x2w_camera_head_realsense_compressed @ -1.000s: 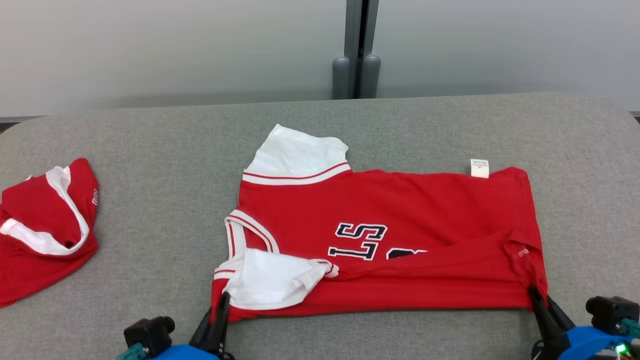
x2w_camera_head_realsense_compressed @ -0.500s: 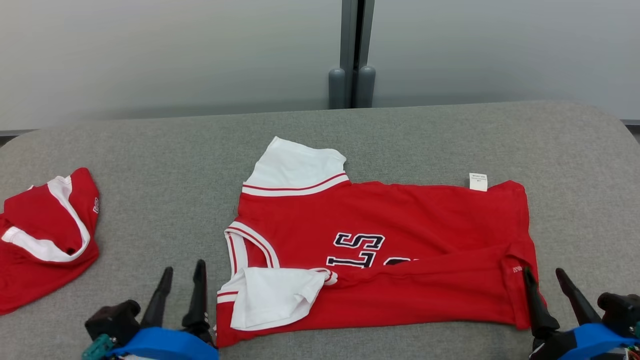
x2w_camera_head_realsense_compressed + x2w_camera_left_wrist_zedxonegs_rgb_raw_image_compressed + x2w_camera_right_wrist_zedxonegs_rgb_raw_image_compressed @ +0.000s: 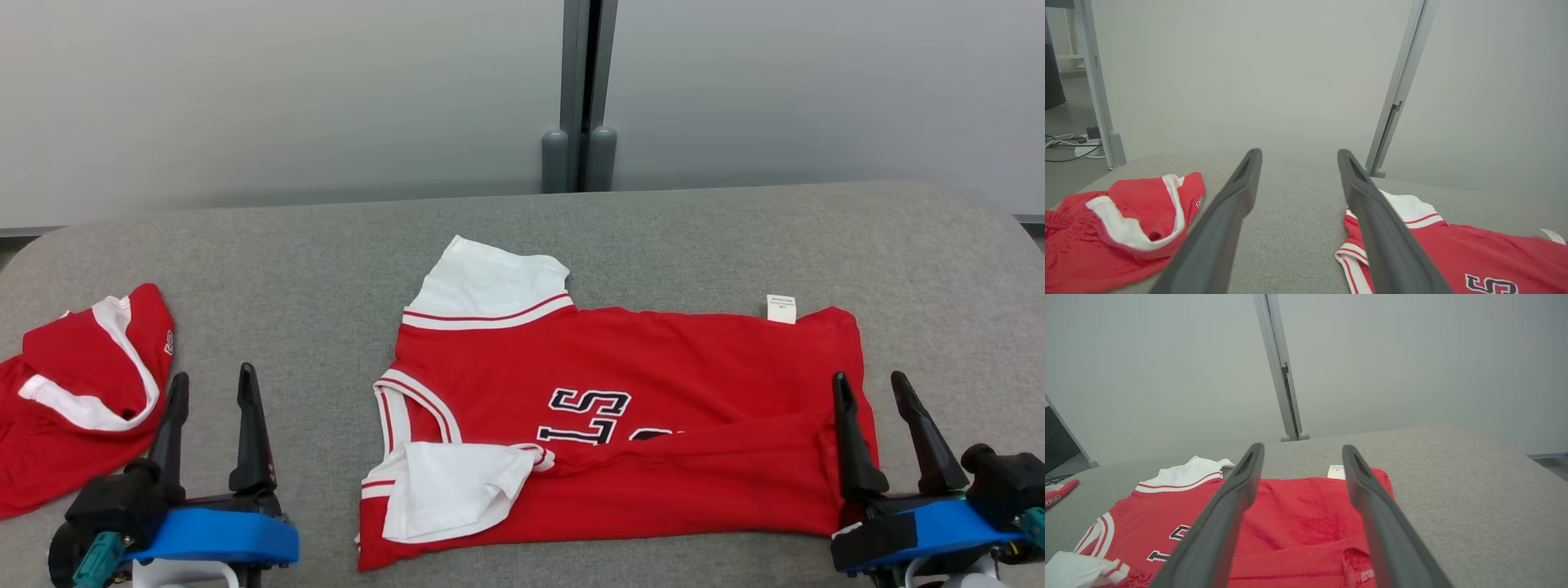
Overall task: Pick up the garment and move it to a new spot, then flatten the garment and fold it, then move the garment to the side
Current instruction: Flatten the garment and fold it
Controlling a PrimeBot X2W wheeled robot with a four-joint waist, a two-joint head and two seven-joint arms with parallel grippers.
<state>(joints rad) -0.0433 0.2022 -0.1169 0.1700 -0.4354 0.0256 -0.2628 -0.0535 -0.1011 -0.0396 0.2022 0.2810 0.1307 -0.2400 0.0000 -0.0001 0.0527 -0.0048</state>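
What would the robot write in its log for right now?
left gripper: open, empty | right gripper: open, empty | red jersey: on grey table, near edge folded over

A grey fabric-covered table (image 3: 735, 237) carries a red jersey (image 3: 653, 367) (partly folded) and, leftward, a crumpled red garment (image 3: 73, 384).

Even, soft light — soft, faint shadows.

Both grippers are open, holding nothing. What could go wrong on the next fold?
The near white sleeve lies crumpled on the red jersey; folding over it may trap a lump. The left gripper sits close to the red shorts and might snag them.
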